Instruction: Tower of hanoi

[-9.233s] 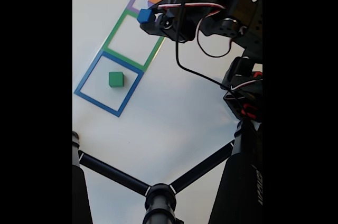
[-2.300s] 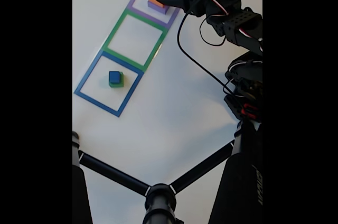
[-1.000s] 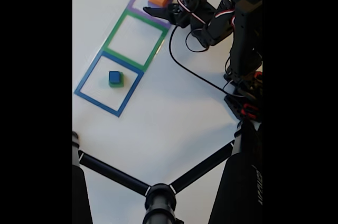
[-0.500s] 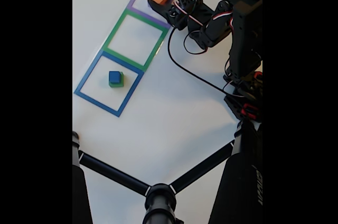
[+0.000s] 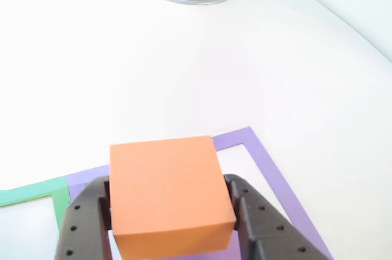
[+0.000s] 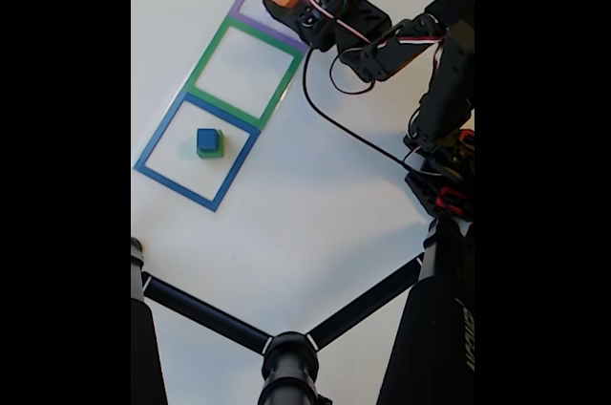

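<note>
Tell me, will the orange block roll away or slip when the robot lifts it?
Probably not. The orange block has flat sides and square corners, so it shouldn't roll. The pincer presses on two opposite flat faces, which likely grips well. Its matte surface looks unslippery, perhaps foam-light.

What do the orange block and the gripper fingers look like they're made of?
The orange block looks like matte foam or soft plastic: flat colour, no glare, slightly rounded edges, though the pictures cannot settle it. The fingers look like black printed or moulded plastic, dull, with rows of small holes. The gripper is shut on the block.
</note>
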`<state>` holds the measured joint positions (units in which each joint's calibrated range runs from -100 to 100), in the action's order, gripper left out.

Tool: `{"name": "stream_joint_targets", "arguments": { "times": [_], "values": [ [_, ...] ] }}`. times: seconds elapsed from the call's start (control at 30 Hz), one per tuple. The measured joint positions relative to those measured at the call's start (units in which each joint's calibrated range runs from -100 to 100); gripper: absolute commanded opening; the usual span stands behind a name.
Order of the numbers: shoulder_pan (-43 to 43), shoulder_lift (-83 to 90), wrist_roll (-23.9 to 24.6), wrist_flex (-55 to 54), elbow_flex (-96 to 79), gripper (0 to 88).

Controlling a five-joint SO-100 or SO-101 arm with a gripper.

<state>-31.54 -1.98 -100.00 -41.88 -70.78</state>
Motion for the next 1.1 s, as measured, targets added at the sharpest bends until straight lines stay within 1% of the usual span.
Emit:
{"name": "stream_joint_targets", "arguments": {
  "times": [0.13, 0.27, 0.37, 0.53, 0.67, 0.73, 0.83, 0.97, 1.1],
  "values": [
    [0.12, 15.11, 0.0, 19.19, 0.53, 8.5],
    [0.23, 31.24, 0.0, 44.34, 6.11, 8.5],
    [1.64, 41.45, 0.0, 66.02, 13.99, 8.6],
    [5.03, 50.4, 0.0, 98.59, 31.16, 8.5],
    [8.66, 52.17, 0.0, 118.58, 46.39, 8.4],
    [11.23, 52.51, 0.0, 126.0, 53.03, 8.4],
    [14.04, 52.68, 0.0, 133.01, 60.82, 8.3],
    [17.79, 52.76, 0.0, 137.93, 66.4, 8.2],
    [21.3, 52.76, 0.0, 140.35, 70.3, 8.2]
  ]
}}
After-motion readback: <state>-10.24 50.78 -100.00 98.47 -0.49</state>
